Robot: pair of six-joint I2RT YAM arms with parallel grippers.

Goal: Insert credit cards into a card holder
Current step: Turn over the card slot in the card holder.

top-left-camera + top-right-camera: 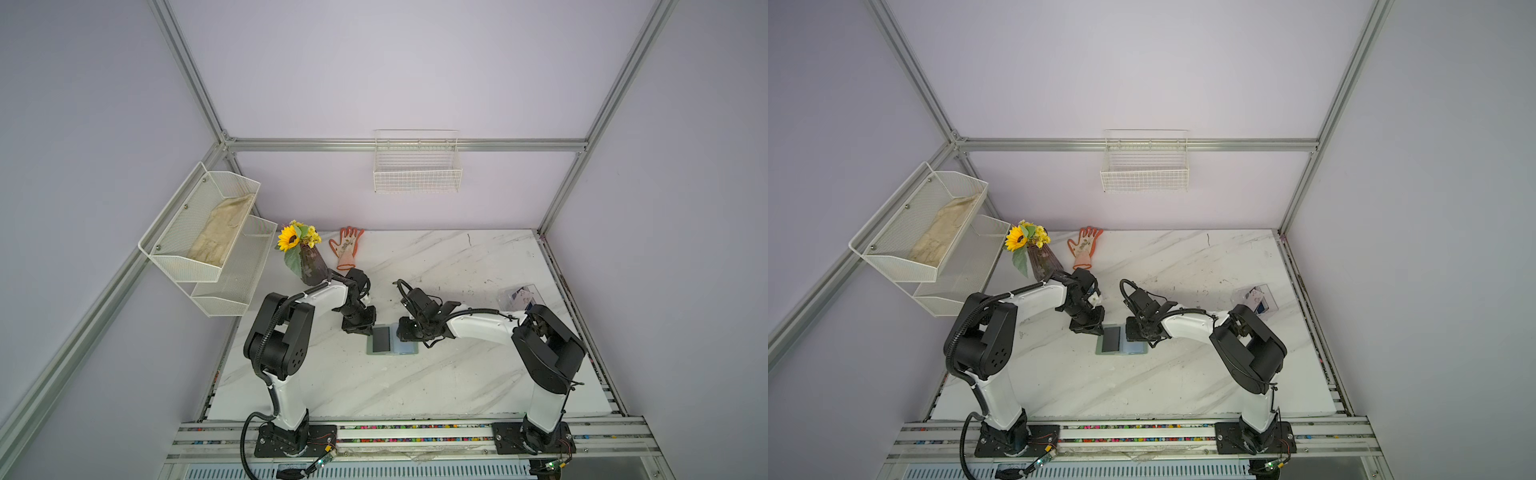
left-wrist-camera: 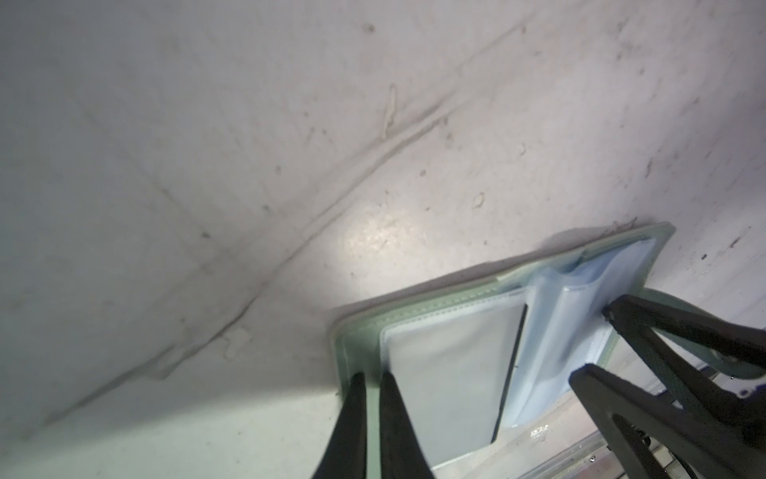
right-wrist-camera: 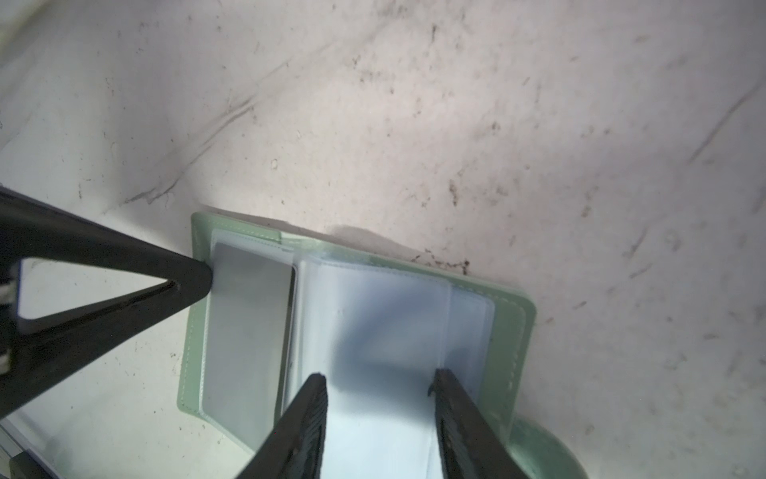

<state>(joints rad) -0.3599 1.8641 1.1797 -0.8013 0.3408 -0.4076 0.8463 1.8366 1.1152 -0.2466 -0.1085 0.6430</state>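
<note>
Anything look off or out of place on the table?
Nothing spilled or broken. The card holder lies open, black card in a sleeve. Only oddities: dark scuffs on the table, and the clear sleeves bulge up by the spine rather than lying flat.

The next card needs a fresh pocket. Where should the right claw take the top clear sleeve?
Likely the top clear sleeve's free outer edge, from the card holder's outer-cover side: sleeves are bound at the middle fold, so only that edge lifts. The right claw is open over it.
</note>
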